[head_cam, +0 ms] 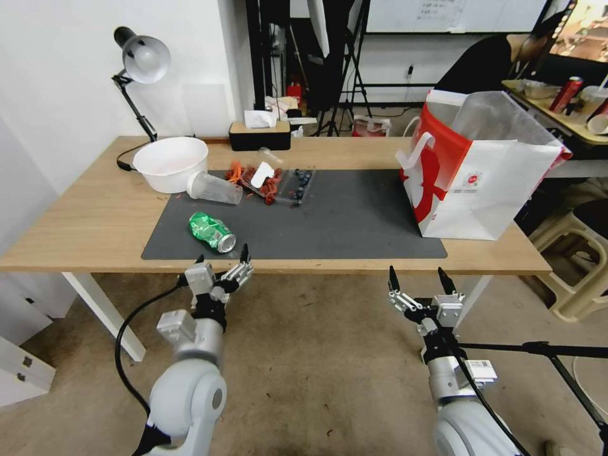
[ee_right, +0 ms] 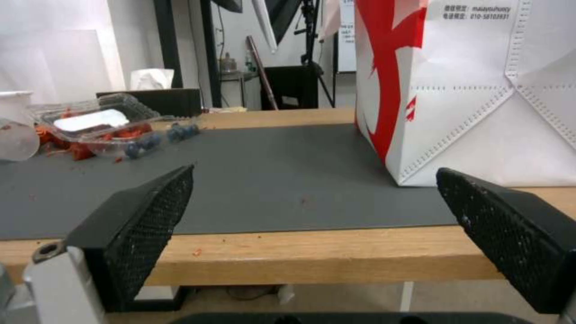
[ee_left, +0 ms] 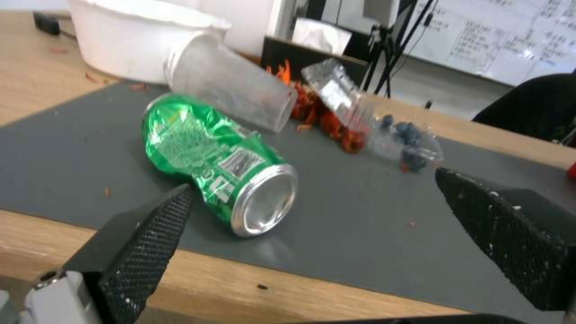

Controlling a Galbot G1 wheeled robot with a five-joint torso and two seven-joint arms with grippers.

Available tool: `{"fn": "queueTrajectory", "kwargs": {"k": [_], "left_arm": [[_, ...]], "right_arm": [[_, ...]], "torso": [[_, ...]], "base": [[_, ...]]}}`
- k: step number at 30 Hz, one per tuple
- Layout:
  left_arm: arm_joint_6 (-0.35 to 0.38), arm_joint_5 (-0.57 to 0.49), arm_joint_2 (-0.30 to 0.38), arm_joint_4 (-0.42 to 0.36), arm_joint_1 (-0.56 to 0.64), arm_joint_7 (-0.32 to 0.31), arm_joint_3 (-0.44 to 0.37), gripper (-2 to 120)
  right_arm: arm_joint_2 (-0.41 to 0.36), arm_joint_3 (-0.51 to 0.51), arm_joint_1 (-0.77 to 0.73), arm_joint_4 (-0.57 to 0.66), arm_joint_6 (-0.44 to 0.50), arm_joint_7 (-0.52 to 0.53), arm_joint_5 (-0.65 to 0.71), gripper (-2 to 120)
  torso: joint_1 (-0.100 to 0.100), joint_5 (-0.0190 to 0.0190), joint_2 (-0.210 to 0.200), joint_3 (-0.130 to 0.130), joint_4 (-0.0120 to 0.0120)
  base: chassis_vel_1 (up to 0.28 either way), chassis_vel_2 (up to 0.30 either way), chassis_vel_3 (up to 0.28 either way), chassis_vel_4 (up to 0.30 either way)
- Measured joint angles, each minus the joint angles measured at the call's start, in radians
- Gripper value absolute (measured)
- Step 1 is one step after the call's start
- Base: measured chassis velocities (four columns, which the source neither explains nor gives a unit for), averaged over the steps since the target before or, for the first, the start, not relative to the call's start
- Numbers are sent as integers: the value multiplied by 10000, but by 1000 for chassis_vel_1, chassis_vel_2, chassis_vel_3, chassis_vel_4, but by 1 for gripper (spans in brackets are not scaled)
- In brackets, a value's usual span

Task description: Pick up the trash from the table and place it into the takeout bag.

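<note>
A dented green soda can lies on its side on the dark mat near the table's front edge. Behind it a clear plastic cup also lies on its side. My left gripper hangs open just off the table edge, right in front of the can, not touching it. The cup rests beyond the can. The takeout bag stands open on the right end of the mat. In front of the bag and just off the table edge, my right gripper is open and holds nothing.
A white bowl stands beside the cup. A clear clamshell box with red scraps and blueberries lies mid-mat. A desk lamp and tissue box are at the back. A stool and tripod leg are at the right.
</note>
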Motion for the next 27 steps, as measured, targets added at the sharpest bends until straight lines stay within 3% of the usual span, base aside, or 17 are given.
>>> {"fn": "queueTrajectory", "kwargs": {"k": [11, 27], "left_arm": [[835, -654, 673, 803, -1210, -872, -39, 97], [749, -3, 710, 1719, -1884, -1007, 181, 96]], "right_arm": [[163, -69, 14, 22, -177, 96, -236, 100], [284, -73, -60, 33, -196, 130, -334, 100]], "torso": [[0, 0, 0, 0, 0], [0, 0, 0, 0, 0]], "base": [[0, 0, 0, 0], [0, 0, 0, 0]]}}
